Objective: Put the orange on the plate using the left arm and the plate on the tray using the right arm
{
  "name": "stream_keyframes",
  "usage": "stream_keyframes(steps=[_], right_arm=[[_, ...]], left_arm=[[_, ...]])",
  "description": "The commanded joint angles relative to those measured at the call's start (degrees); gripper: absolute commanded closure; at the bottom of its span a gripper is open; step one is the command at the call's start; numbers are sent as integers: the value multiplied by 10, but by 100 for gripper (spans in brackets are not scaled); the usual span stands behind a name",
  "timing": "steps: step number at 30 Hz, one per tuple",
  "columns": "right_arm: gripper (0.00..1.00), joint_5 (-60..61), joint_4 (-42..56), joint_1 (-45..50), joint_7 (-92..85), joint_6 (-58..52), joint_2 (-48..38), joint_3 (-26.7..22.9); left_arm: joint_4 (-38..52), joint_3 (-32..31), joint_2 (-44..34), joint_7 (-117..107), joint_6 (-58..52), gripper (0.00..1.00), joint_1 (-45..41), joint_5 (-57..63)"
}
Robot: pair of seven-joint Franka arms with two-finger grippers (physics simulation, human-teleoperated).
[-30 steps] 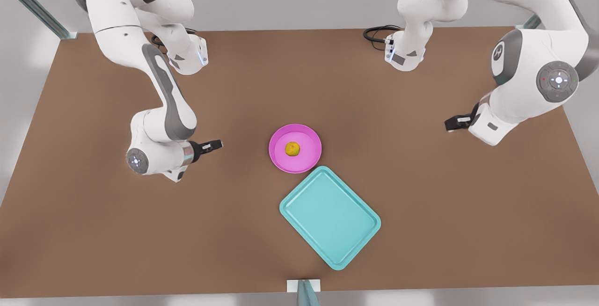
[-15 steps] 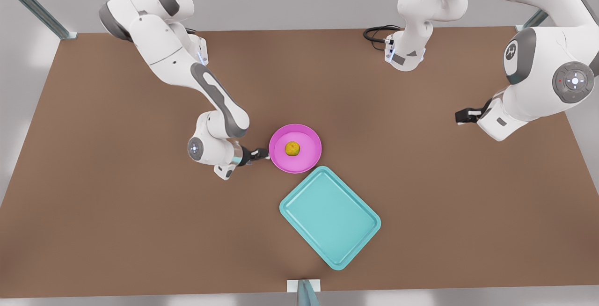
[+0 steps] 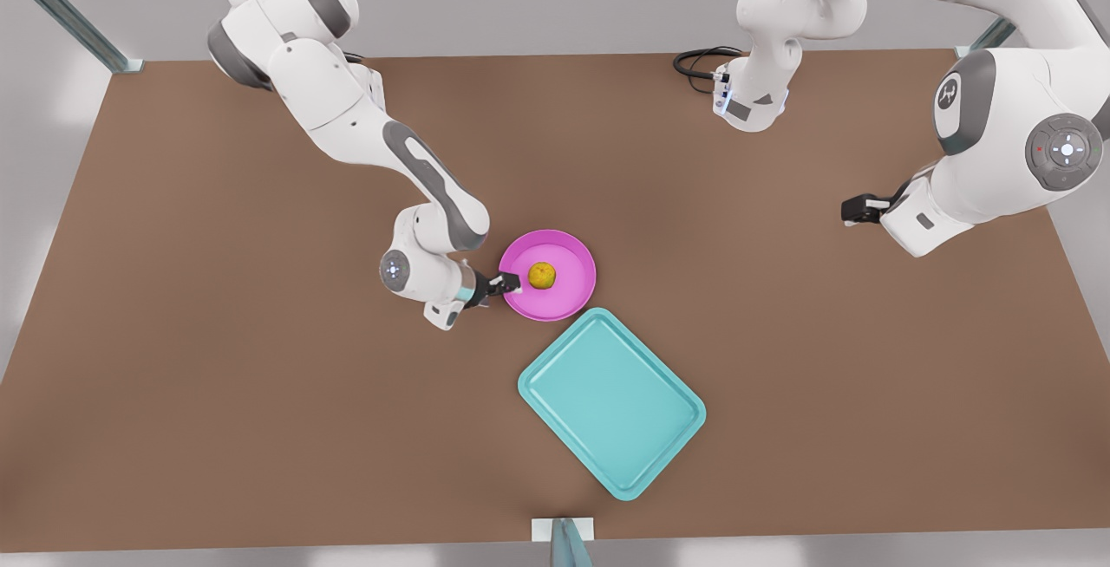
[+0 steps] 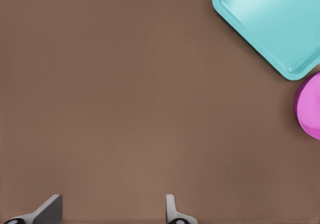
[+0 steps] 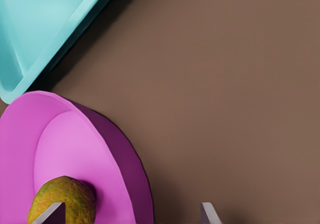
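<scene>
The tray [image 3: 611, 402] is seen nearest the camera on the table [image 3: 217, 376], lying flat, with nothing on it. Just beyond one of its corners the plate [image 3: 568, 298] is set flat on the table; whether the two touch cannot be told. The orange [image 3: 542, 275] is seen resting on the plate, near its middle.

The right gripper [image 3: 510, 283] is held low at the plate's edge on the front view's left. In the right wrist view its fingers [image 5: 50, 214] are spread apart astride the rim, one by the orange and one outside the plate, and nothing is gripped.

The left gripper [image 3: 854, 210] is held well apart, over bare table at the front view's right. Its fingers [image 4: 47, 211] are spread and nothing is held.
</scene>
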Motion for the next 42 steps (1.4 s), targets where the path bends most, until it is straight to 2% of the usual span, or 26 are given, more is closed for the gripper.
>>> stream_keyframes(steps=[1,5,7,12,13,14,17,19,21,24,29,35,38,42], right_arm=[[0,1,0,6,-17,-3,-1,0],[17,1,0,16,-19,-4,2,0],[17,1,4,17,-20,-5,10,0],[25,-2,8,18,-22,-5,21,0],[30,-1,8,18,-30,-6,22,0],[41,-2,8,18,-30,-6,21,0],[51,-1,9,17,-29,-14,20,0],[67,-1,9,17,-31,-14,19,0],[74,-1,9,17,-31,-19,19,0],[79,-2,14,16,-36,-28,17,0],[79,-2,30,14,-41,-42,13,0],[79,0,102,-18,-35,-93,6,-1],[79,1,200,-23,-30,-128,38,-5],[79,-7,387,-21,-31,-170,167,-8]], left_arm=[[0,0,0,34,-1,0,0,0],[0,0,0,34,-1,0,0,0],[0,0,0,34,-1,0,0,0],[0,0,1,34,-2,0,1,0],[0,0,1,34,-1,0,1,0],[0,0,1,35,-1,0,1,-1],[0,0,0,35,-2,0,1,0],[0,0,0,35,-2,0,0,0],[0,0,0,35,-2,0,0,0],[0,0,0,35,-2,0,1,-1],[0,0,0,35,-1,0,1,-1],[0,11,0,38,-2,0,1,-19],[0,12,0,38,-2,0,1,-18],[0,12,1,39,-2,0,1,-17]])
